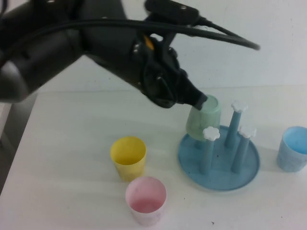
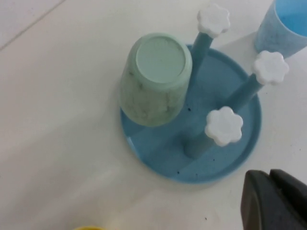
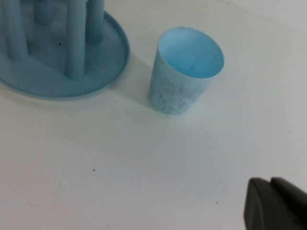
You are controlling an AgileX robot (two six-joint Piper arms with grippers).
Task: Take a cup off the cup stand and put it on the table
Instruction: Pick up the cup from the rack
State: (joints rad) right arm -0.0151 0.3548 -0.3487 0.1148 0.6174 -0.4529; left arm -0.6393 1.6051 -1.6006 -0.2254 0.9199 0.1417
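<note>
The pale mint-green cup [image 1: 204,122] sits upside down over one peg of the blue cup stand [image 1: 244,170], at the stand's far left. My left gripper [image 1: 200,100] hovers just above and to the left of the cup's upturned base, fingers shut and empty. In the left wrist view the cup [image 2: 153,81] and stand [image 2: 158,148] lie below, apart from the shut gripper [image 2: 268,177]. My right gripper [image 3: 269,184] is shut and empty over the white table [image 1: 67,143], near the stand [image 3: 115,52]; it is out of the high view.
A light blue cup [image 1: 292,148] stands upright right of the stand, also in the right wrist view [image 3: 184,69]. A yellow cup [image 1: 128,157] and a pink cup [image 1: 146,200] stand upright left of the stand. Three pegs with white caps [image 1: 210,133] are bare.
</note>
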